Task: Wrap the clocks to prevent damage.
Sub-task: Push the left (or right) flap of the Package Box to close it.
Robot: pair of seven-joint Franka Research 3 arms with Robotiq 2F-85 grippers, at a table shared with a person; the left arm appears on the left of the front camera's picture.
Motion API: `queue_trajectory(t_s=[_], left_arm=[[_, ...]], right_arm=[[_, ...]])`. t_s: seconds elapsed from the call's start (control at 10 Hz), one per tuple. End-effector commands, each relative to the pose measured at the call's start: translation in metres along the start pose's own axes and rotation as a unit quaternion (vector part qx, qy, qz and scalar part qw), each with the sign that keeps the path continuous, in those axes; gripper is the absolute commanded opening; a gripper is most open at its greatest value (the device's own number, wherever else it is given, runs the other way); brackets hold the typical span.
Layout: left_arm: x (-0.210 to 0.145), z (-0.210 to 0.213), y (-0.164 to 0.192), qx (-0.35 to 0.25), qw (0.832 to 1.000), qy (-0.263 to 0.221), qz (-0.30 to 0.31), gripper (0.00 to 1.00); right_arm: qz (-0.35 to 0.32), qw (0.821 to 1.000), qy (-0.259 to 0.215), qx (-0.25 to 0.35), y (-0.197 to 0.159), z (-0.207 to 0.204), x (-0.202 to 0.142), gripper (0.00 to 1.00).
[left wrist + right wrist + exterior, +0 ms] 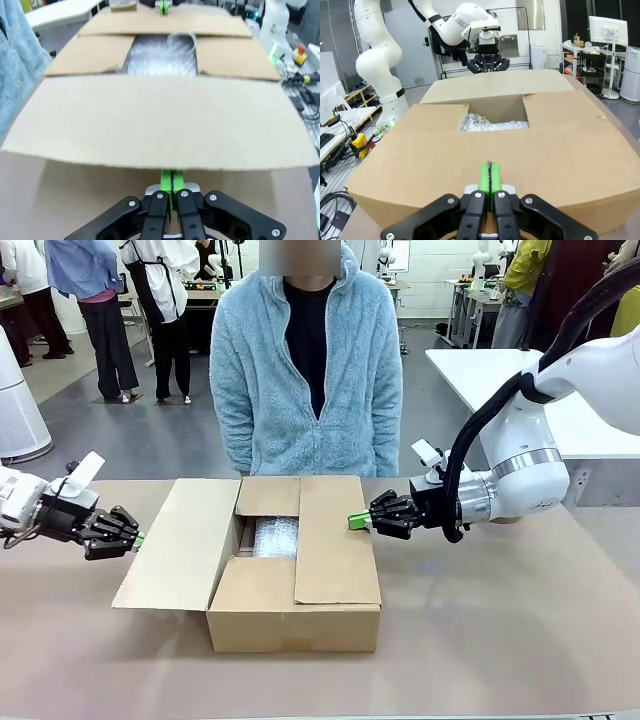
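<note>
Both point level at the cardboard box (290, 615) from opposite sides, left claw (137, 538) and right claw (357, 523) pinched closed.

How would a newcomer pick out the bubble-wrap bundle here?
Start at the cardboard box in the middle of the table. Through the gap between its flaps lies the bubble-wrap bundle. It alone is whitish and shiny amid brown cardboard.
</note>
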State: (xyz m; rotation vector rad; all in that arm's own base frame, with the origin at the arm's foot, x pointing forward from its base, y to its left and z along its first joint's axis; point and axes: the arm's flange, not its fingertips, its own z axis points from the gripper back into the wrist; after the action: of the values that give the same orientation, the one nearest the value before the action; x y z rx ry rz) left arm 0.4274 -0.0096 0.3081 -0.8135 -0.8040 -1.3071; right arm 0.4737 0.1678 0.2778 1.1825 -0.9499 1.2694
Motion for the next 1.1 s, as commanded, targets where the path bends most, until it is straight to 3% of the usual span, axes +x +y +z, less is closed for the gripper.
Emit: queue_trajectory(t_s=[0.0,0.5,1.0], left_arm=[[0.001,0.004,-0.007,-0.011,0.998,-0.06,0.011,0.0],[0.005,0.001,-0.01,-0.025,0.994,-0.105,0.026,0.0],[0.05,-0.016,0.006,-0.018,0.989,-0.147,0.002,0.0]], right_arm=[[-0.003,1.0,0.002,-0.002,0.0,-0.001,-0.003,0.01],[-0.003,1.0,0.002,-0.002,0.0,-0.001,-0.003,0.01],[-0.003,1.0,0.002,-0.002,0.0,-0.001,-0.003,0.01]])
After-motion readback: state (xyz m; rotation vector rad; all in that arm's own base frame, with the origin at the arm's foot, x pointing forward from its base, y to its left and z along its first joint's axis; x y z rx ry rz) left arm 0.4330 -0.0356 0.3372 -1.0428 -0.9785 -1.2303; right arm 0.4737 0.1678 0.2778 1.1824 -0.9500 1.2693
